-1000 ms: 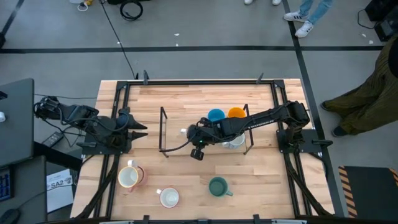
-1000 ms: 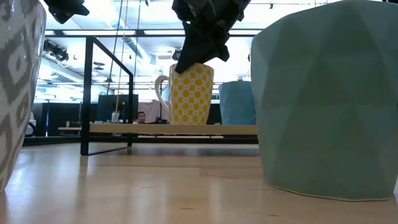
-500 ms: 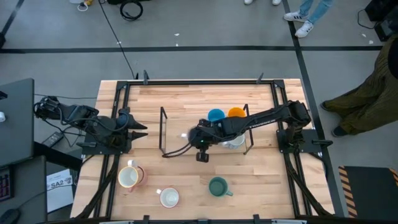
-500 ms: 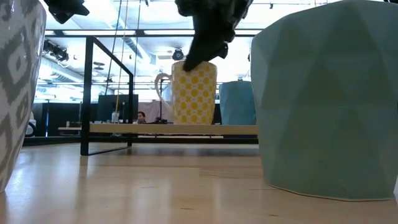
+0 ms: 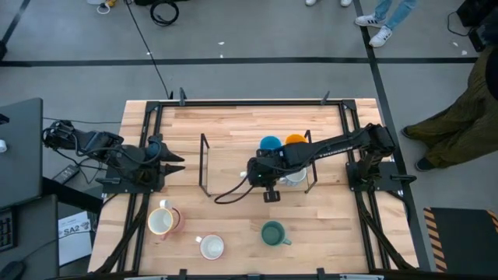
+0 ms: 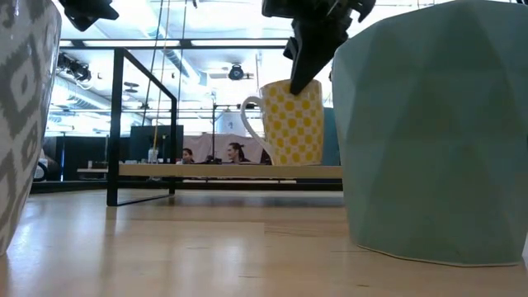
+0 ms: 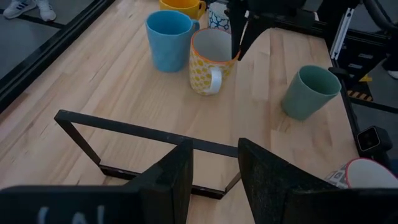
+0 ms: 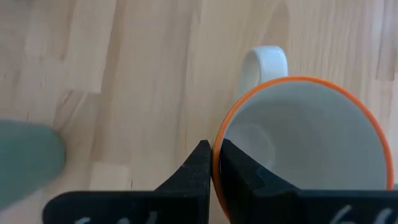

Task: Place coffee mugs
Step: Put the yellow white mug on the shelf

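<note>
The right claw [image 5: 268, 173] gripped the rim of a yellow-dotted ceramic mug [image 7: 210, 62], one finger inside and one outside. Just behind the claw, toward the table's far edge, a blue ceramic mug [image 5: 270, 145] and an orange ceramic mug [image 5: 295, 141] stood side by side. In front of the claw, well apart, sat a dark green ceramic mug [image 5: 272, 233]. A black wire frame [image 5: 205, 163] stood between this claw and the left claw [image 5: 173, 162], which waited near the table's left edge.

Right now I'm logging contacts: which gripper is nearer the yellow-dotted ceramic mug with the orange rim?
Right. The right gripper has its jaws pinched on the rim of the yellow-dotted ceramic mug at mid-table; the left gripper waits apart at the table's left edge.
</note>
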Motion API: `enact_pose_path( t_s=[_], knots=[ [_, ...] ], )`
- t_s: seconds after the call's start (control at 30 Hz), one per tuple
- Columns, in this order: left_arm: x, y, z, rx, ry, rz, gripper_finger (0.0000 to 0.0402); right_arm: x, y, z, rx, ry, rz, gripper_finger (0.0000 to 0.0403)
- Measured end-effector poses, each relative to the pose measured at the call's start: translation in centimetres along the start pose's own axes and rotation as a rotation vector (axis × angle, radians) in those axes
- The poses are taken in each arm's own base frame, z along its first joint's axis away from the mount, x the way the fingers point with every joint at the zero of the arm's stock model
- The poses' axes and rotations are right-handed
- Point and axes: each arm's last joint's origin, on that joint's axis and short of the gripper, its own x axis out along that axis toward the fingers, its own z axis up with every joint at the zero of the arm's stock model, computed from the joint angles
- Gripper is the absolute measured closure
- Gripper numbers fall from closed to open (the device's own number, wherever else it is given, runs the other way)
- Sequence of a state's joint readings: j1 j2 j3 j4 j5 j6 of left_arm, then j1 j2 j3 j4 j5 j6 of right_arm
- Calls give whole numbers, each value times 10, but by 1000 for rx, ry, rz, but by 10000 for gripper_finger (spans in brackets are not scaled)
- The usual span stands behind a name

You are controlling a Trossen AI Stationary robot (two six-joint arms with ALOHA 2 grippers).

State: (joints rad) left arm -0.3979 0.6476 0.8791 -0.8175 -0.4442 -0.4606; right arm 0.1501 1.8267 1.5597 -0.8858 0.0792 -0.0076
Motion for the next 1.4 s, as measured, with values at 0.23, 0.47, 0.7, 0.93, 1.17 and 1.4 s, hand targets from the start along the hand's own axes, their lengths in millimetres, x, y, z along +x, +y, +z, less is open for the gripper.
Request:
enact_pose_path(
  t_s=[0.23, 0.47, 0.7, 0.93, 1.17, 1.4],
  knots=[
    [0, 0, 1, -3, -5, -3, 269, -5, 0, -4, -48, 27, 34, 377],
    [0, 0, 1, -3, -6, -3, 269, -16, 0, -11, -48, 64, 49, 378],
    [0, 0, 1, -4, -8, -4, 269, -17, 0, -15, -62, 101, 51, 374],
    [0, 0, 1, -4, -9, -5, 269, -17, -1, -15, -60, 101, 51, 369],
    [0, 0, 1, -4, -9, -5, 269, -17, -1, -15, -38, 104, 49, 357],
    [0, 0, 1, -4, -10, -5, 269, -17, -1, -15, -25, 107, 48, 355]
  ],
)
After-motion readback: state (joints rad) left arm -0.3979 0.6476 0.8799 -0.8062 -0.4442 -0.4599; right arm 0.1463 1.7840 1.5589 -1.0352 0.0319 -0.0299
